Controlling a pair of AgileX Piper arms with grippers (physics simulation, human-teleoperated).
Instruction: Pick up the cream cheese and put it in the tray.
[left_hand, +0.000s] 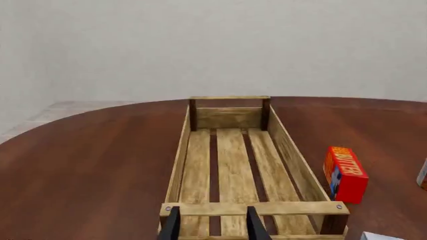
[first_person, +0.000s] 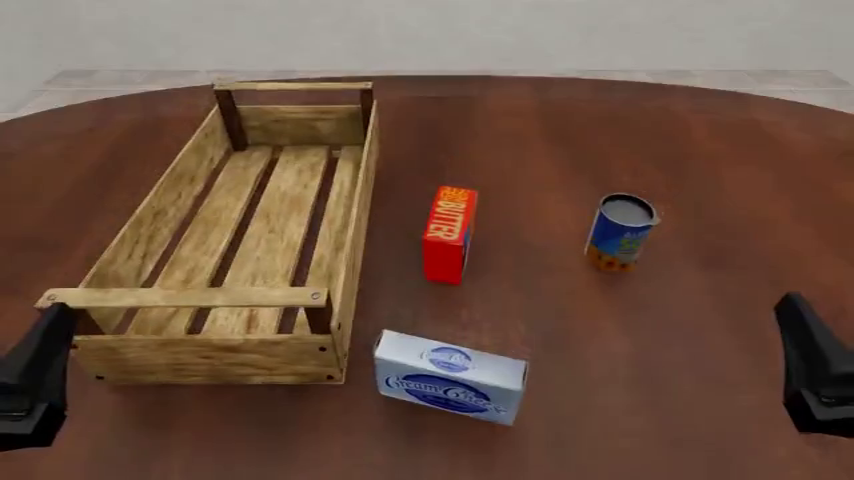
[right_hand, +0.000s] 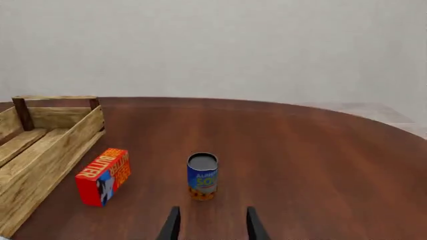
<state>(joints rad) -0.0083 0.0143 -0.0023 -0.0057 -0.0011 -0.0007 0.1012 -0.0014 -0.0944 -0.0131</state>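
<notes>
"Cream Cheese" box beside tray; "BUTTER" box; can text unclear.

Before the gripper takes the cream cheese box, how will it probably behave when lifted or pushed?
The cream cheese is a flat box with straight sides, so it likely stays stiff and will not roll. It lies flat on the table, turned at an angle, so a push may slide it. It looks small, probably light.
</notes>
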